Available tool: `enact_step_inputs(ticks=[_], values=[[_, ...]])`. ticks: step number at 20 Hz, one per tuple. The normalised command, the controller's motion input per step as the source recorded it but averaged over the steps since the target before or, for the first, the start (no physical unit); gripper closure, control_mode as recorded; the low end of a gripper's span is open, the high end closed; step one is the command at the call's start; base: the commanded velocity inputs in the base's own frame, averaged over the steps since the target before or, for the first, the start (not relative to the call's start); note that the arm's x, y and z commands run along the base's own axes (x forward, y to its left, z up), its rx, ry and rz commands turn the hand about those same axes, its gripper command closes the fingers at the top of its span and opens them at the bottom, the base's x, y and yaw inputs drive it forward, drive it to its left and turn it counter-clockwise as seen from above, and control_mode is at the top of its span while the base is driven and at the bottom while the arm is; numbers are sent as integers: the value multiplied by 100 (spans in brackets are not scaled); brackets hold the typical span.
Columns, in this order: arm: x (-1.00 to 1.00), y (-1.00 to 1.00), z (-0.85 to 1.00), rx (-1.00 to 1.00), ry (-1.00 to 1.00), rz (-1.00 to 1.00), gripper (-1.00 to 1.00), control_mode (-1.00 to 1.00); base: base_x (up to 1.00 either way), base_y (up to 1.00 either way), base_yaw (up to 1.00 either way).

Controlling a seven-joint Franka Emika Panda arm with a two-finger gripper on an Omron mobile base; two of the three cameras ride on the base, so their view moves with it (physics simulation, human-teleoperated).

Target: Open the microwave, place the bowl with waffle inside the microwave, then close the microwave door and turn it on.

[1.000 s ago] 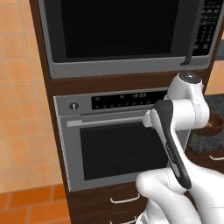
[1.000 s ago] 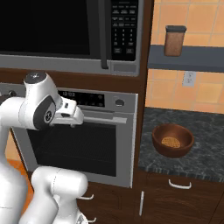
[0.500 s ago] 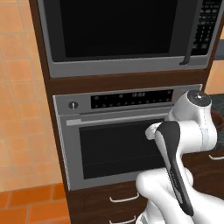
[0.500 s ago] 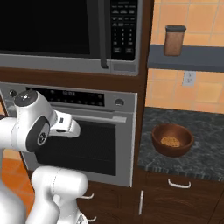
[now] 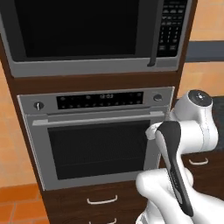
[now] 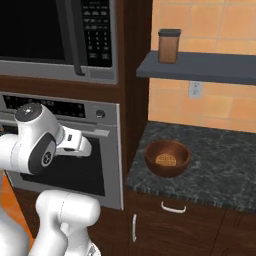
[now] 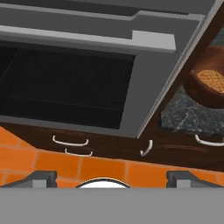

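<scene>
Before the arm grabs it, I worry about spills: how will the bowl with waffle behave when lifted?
The bowl with waffle looks rigid and wooden, so it probably won't flex. Its rounded wall may slip in a pinch, so the rim seems the safer hold. The small waffle lies loose at the bottom and could slide if tilted.

Both base views look forward from behind the arm, sharing the microwave (image 5: 96,37) and oven (image 5: 98,135); the hand view faces the oven's lower front closely.

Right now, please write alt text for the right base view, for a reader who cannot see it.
A brown bowl with a waffle sits on a dark counter, right of an oven under a closed microwave. The white arm is before the oven.
</scene>
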Motion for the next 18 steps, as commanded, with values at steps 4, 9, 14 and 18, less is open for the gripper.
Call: enact_step_inputs(ticks=[4, 9, 14, 18], values=[[0, 0, 0, 0, 0, 0, -100, 100, -23, -59, 15], [0, 0, 0, 0, 0, 0, -100, 100, -28, -49, 16], [-12, -2, 2, 0, -10, 10, -100, -100, -9, -11, 7], [-30, 4, 39, 2, -35, 15, -100, -100, 0, 0, 0]])
